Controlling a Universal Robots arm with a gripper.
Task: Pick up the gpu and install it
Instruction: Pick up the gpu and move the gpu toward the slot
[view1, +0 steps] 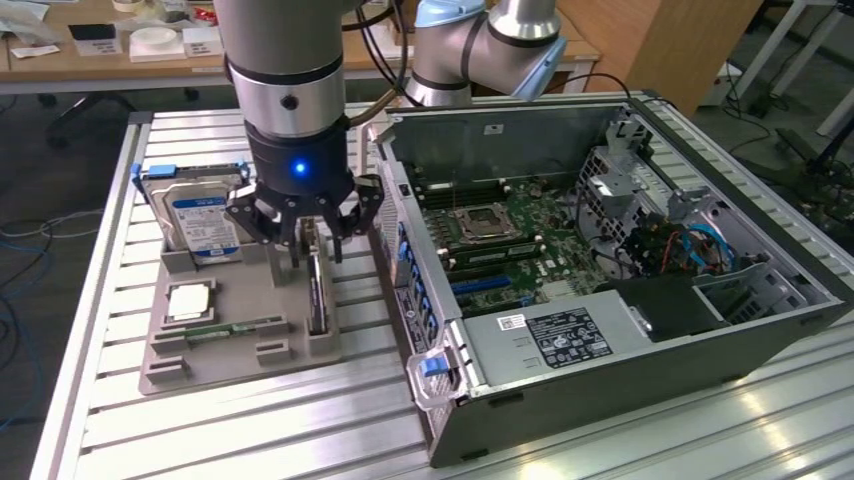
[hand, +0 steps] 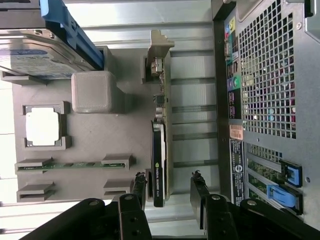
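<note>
The gpu (view1: 318, 290) is a thin dark card standing on edge in a slot of the grey holder tray (view1: 227, 350), its silvery end bracket (hand: 159, 50) at the far end. My gripper (view1: 311, 235) hangs straight over it, open. In the wrist view the gpu (hand: 159, 165) runs between my two black fingers, and the gripper (hand: 168, 176) straddles its near end without gripping. One finger (hand: 139, 186) is close beside the card and the other sits a wider gap away. The open computer case (view1: 601, 250) lies at the exterior view's right with its motherboard (view1: 501, 235) exposed.
The tray (hand: 90, 140) also holds a blue-labelled hard drive (view1: 200, 215), a square processor (view1: 190, 300) and a green memory stick (view1: 220, 328). The case's perforated rear wall (hand: 265, 100) stands close beside the tray. The slatted metal table (view1: 200, 430) carries everything.
</note>
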